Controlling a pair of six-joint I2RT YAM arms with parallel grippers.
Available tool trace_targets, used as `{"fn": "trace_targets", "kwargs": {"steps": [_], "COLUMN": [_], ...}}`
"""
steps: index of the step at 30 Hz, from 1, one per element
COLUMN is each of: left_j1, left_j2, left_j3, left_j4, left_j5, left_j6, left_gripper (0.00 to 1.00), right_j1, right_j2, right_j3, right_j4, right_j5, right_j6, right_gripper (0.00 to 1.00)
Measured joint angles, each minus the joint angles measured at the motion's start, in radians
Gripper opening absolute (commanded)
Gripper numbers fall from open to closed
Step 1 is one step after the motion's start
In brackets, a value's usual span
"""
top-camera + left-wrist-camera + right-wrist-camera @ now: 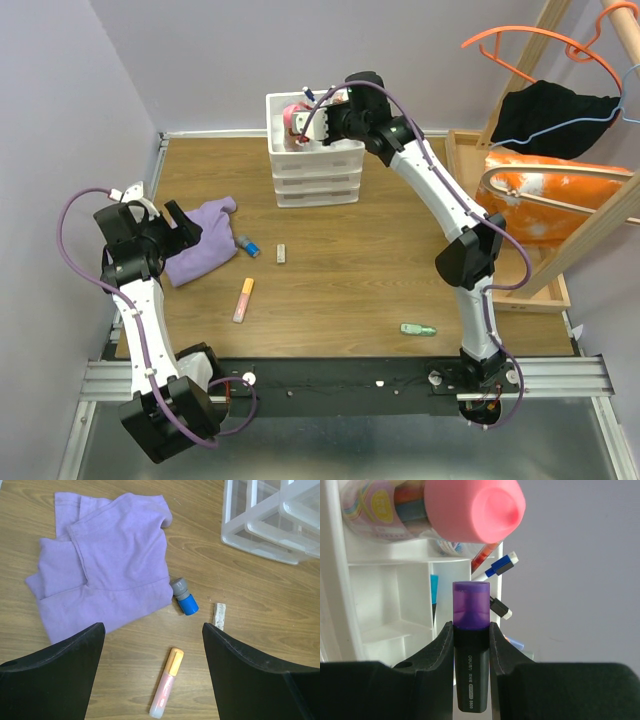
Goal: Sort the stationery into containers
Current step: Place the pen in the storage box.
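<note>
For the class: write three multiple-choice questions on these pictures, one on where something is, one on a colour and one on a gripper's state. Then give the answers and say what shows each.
1. Where is the right gripper?
A. above the organiser
B. low at the near edge
C. far to the left side

2. What colour is the cap of the highlighter it holds?
A. orange
B. purple
C. green

3. What state is the left gripper in?
A. shut on a pen
B. shut and empty
C. open and empty

Answers:
1 A: the top view shows it over the organiser, whose compartments show behind its fingers in the wrist view.
2 B: the right wrist view shows a purple cap on a black body.
3 C: its wrist view shows the fingers wide apart with nothing between them.
</note>
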Motion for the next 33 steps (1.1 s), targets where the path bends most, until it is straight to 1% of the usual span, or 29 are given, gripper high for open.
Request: {"fn": "trace_targets", "kwargs": {"steps": [1, 4, 11, 21, 22, 26, 33], "left_j1": [0.0, 0.0, 0.0, 0.0, 0.0, 0.0, 0.0], "left_j2": [0.0, 0.0, 0.0, 0.0, 0.0, 0.0, 0.0], "left_j3": [-0.001, -0.006, -0.011, -0.018, -0.019, -0.024, -0.024], "left_j4": [0.001, 0.004, 0.007, 0.021, 0.022, 0.024, 0.024], "left_j5": [0.0, 0.0, 0.0, 0.0, 0.0, 0.0, 0.0], "left_j6": [0.0, 0.0, 0.0, -0.001, -0.001, -0.001, -0.001], "left_gripper": [0.88, 0.88, 0.88, 0.88, 0.88, 0.88, 0.88], "right_j1": [0.0, 0.0, 0.0, 0.0, 0.0, 0.0, 0.0], "right_j2": [0.0, 0.001, 0.003, 0.005, 0.006, 0.013, 0.04], "right_j3": [0.0, -0.002, -0.023, -0.06, -0.062, -0.064, -0.064], "right_j4": [0.008, 0.039, 0.107, 0.108, 0.109, 0.115, 0.127], "right_j5": [-0.001, -0.003, -0.003, -0.003, -0.003, -0.003, -0.001], "right_j6": [0.003, 0.018, 0.037, 0.037, 0.037, 0.04, 0.049], "right_gripper": [0.17, 0.25, 0.25, 0.25, 0.27, 0.28, 0.39]}}
